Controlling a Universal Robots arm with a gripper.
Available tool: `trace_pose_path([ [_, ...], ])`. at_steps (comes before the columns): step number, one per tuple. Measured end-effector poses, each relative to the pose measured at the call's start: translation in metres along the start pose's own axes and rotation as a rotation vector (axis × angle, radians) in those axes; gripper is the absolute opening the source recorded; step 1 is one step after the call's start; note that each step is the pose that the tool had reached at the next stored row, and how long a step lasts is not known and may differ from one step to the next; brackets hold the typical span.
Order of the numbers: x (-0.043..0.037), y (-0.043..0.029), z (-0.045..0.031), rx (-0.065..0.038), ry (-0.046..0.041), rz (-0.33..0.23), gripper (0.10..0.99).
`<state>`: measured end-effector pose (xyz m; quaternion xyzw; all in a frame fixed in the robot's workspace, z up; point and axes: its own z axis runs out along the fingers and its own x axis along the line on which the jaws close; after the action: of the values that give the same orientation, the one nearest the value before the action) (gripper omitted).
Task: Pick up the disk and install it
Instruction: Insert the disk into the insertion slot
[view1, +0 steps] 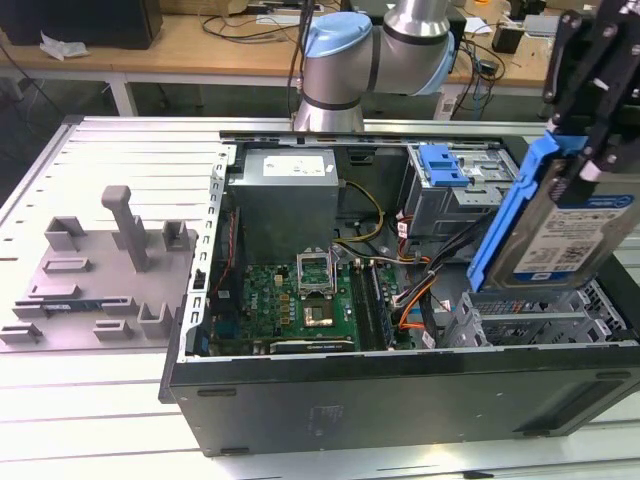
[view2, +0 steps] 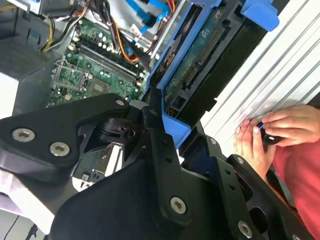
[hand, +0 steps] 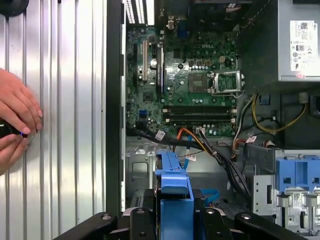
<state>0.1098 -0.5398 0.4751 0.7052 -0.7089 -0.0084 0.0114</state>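
The disk (view1: 560, 235) is pinched by the end effector (view1: 588, 160) and held on edge, tilted, over the end of the open case (view1: 400, 400) at the exterior view's right. Its labelled silver face is turned toward the exterior camera, and its blue bracket runs along the edge nearer the case's middle. The motherboard (view1: 300, 300) and power supply (view1: 285, 190) are exposed inside the case, which is laid on its side on the slatted desk (view1: 90, 400). A grey fixture (view1: 100, 270) stands at the exterior view's left, well apart from the disk. In the first wrist view a person's hands (hand: 15, 122) rest on the desk beside the case, closed around a small dark object.
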Motion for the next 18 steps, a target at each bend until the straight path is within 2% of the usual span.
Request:
trace_pose_path([
  [2,0.0001,-0.0035,0.0008,0.000,0.0001,0.000,0.365],
  [18,0.0001,-0.0039,0.0057,0.000,0.0001,0.000,0.365],
])
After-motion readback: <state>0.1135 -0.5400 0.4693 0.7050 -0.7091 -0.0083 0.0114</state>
